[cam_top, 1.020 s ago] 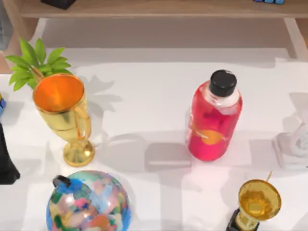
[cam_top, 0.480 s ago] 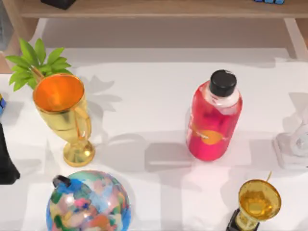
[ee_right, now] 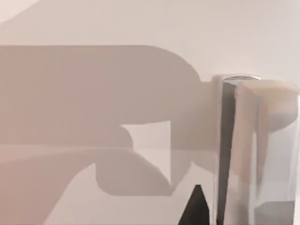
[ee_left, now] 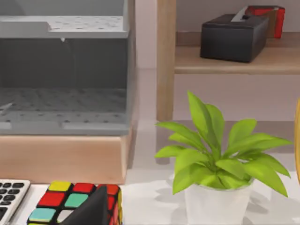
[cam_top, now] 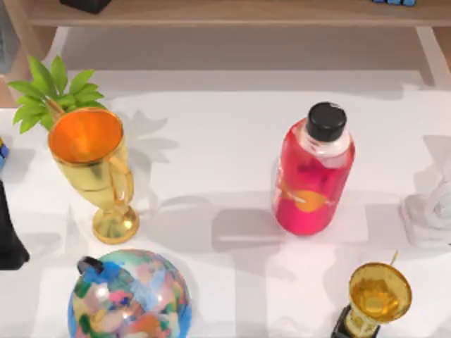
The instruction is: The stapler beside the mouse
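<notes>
The stapler [cam_top: 425, 224] is a whitish, nearly see-through block lying at the table's right edge, right of the red bottle. In the right wrist view the stapler [ee_right: 236, 154] stands close by as a clear bar with a thin dark line along it. A dark tip of my right gripper [ee_right: 197, 211] rises just beside it, not touching. The mouse is out of view. My left arm [cam_top: 8, 239] is a black shape parked at the table's left edge, and a dark tip of the left gripper [ee_left: 93, 208] pokes up in front of a colour cube.
A red bottle [cam_top: 313, 176] with a black cap stands mid-right. A gold goblet [cam_top: 88, 151] and a leafy plant [cam_top: 53, 95] are at the left. A colourful globe [cam_top: 130, 296] and a small gold trophy [cam_top: 379, 296] sit at the front. A wooden shelf [cam_top: 232, 13] runs along the back.
A pale shape above the stapler at the right edge has slid slightly farther right. The other objects have not moved.
</notes>
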`<action>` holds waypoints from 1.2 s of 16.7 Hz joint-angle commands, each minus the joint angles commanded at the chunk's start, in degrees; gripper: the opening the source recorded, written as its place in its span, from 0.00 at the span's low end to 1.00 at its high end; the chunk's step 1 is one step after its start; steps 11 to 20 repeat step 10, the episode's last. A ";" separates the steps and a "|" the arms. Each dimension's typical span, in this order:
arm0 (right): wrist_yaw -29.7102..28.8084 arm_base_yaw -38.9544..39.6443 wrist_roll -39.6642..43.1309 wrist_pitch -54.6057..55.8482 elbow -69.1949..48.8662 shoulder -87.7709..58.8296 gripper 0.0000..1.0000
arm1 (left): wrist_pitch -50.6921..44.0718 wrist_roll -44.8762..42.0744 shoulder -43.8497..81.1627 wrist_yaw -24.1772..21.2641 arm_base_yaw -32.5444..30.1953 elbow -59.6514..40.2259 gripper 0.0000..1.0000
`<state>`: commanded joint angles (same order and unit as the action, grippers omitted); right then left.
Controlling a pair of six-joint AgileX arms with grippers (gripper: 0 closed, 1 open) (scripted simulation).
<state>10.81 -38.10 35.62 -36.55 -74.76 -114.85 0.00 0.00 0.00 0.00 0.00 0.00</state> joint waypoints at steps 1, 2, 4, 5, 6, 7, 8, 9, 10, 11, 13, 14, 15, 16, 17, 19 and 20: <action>0.00 0.00 0.00 0.00 0.00 0.00 0.75 | 0.00 0.00 0.00 0.00 0.00 0.00 1.00; 0.00 0.00 0.00 0.00 0.00 0.00 0.83 | 0.00 0.00 0.00 0.00 0.00 0.00 1.00; 0.00 0.00 0.00 0.00 0.00 0.00 0.98 | 0.00 0.00 0.00 0.00 0.00 0.00 1.00; 0.00 0.00 0.00 0.00 0.00 0.00 1.00 | 0.00 0.00 0.00 0.00 0.00 0.00 1.00; 0.00 0.00 0.00 0.00 0.00 0.00 1.00 | 0.00 0.00 0.00 0.00 0.00 0.00 1.00; 0.00 0.00 0.00 0.00 0.00 0.00 1.00 | 0.00 0.00 0.00 0.00 0.00 0.00 1.00; 0.00 0.00 0.00 0.00 0.00 0.00 1.00 | 0.00 0.00 0.00 0.00 0.00 0.00 1.00; 0.00 0.00 0.00 0.00 0.00 0.00 1.00 | 0.00 0.00 0.00 0.00 0.00 0.00 1.00; 0.00 0.00 0.00 0.00 0.00 0.00 1.00 | 0.00 0.00 0.00 0.00 0.00 0.00 1.00; 0.00 0.00 0.00 0.00 0.00 0.00 1.00 | 0.00 0.00 0.00 0.00 0.00 0.00 1.00; 0.00 0.00 0.00 0.00 0.00 0.00 1.00 | 0.00 0.00 0.00 0.00 0.00 0.00 1.00; 0.00 0.00 0.00 0.00 0.00 0.00 1.00 | 0.00 0.00 0.00 0.00 0.00 0.00 1.00; 0.00 0.00 0.00 0.00 0.00 0.00 1.00 | 0.00 0.00 0.00 0.00 0.00 0.00 1.00; 0.00 0.00 0.00 0.00 0.00 0.00 1.00 | 0.00 0.00 0.00 0.00 0.00 0.00 1.00; 0.00 0.00 0.00 0.00 0.00 0.00 1.00 | 0.00 0.00 0.00 0.00 0.00 0.00 1.00; 0.00 0.00 0.00 0.00 0.00 0.00 1.00 | 0.00 0.00 0.00 0.00 0.00 0.00 1.00; 0.00 0.00 0.00 0.00 0.00 0.00 1.00 | 0.00 0.00 0.00 0.00 0.00 0.00 1.00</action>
